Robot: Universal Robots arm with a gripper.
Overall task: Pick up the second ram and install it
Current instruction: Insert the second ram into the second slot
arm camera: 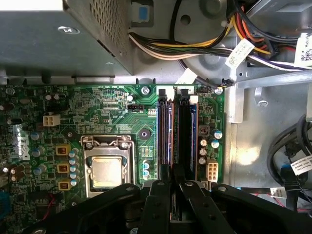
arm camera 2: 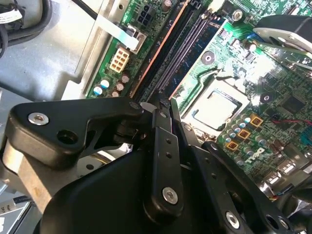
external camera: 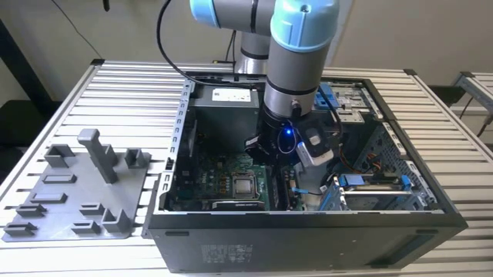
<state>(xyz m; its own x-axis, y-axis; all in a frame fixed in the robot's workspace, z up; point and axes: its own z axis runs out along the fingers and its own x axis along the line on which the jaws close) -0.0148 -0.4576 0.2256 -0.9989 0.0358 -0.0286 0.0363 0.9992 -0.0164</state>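
A: Which step is this?

B: Seating, I'd judge. The tool is hanging over the motherboard's memory slots, fingers nearly closed, pinching the second ram edge-on.

A: And the stick itself?

B: It's running straight out from the fingertips along a slot; firm, even downward pressing is needed.

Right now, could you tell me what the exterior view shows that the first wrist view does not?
Exterior view alone: the grey fixture plate on the slatted table, the arm reaching into the case. First wrist view alone: the bundled wires and the RAM slots just ahead of the end effector. Both: the motherboard with its CPU.
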